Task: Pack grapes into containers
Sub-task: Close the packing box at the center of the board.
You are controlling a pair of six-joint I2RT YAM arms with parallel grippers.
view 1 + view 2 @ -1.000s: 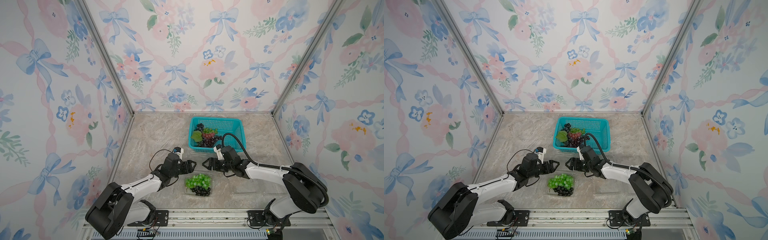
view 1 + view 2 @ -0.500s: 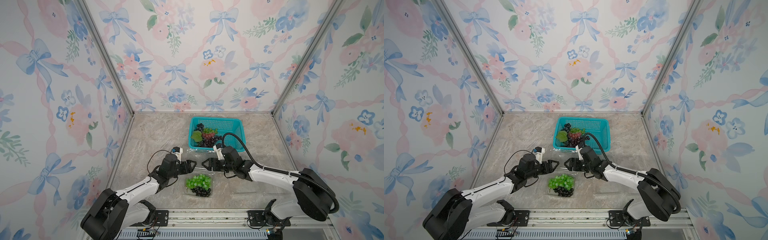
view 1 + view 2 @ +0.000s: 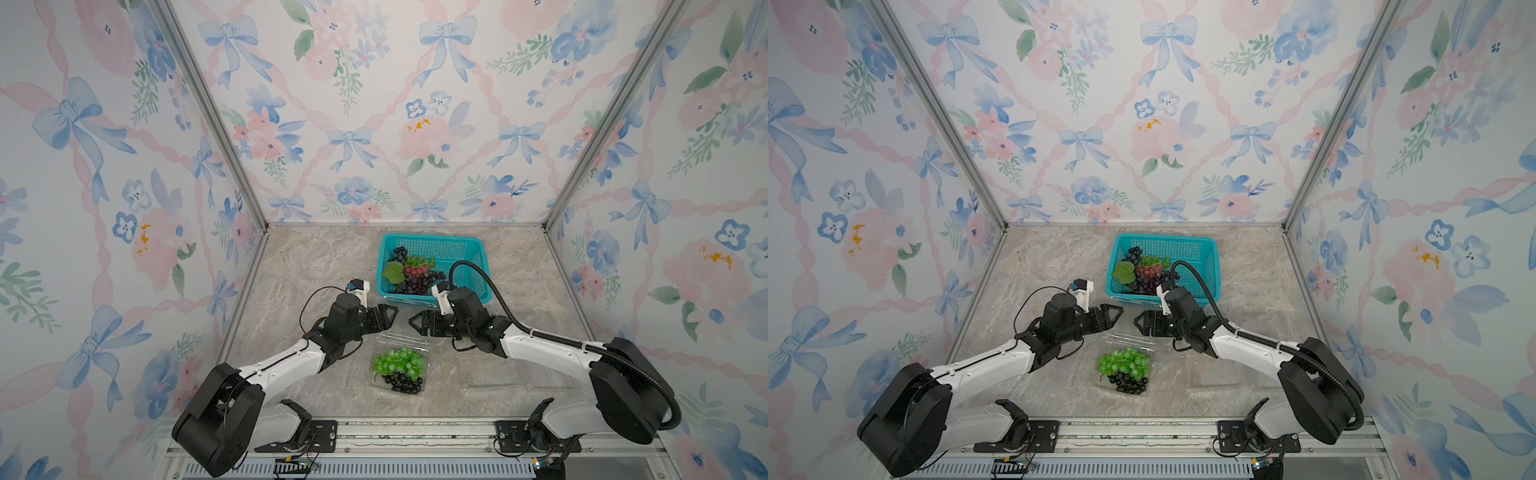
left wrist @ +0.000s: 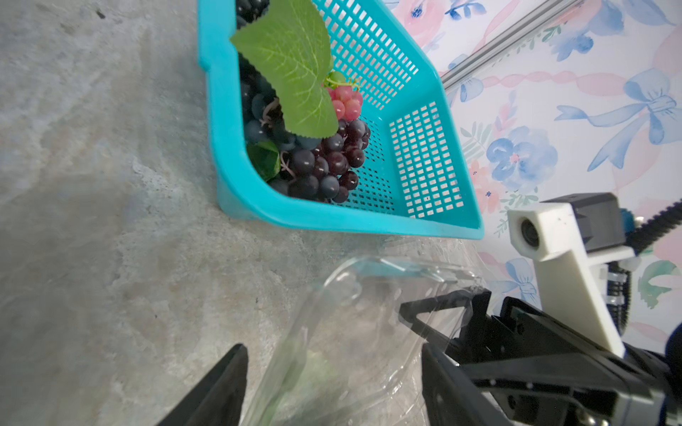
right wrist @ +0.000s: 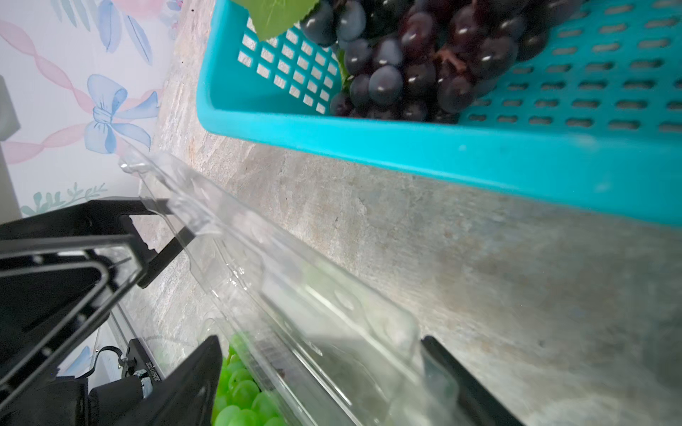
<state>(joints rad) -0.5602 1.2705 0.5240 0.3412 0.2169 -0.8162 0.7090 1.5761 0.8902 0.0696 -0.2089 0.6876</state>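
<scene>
A teal perforated basket (image 3: 440, 249) sits on the tabletop (image 3: 316, 266) just beyond the jaws of the left gripper (image 3: 388, 316) and the right gripper (image 3: 415, 323), on the side away from the arm bases. Its near rim (image 5: 406, 147) runs close ahead of the right jaws and lies a little farther from the left ones. The tabletop, a grey-beige marbled surface, spreads beneath both pairs of jaws. Well beyond the jaws, behind the basket, rises a wall papered (image 3: 374, 104) with blue bows and pink flowers. Slanted aluminium posts (image 3: 219, 124) mark its corners. A metal rail (image 3: 415, 434) lies well behind the jaws.
</scene>
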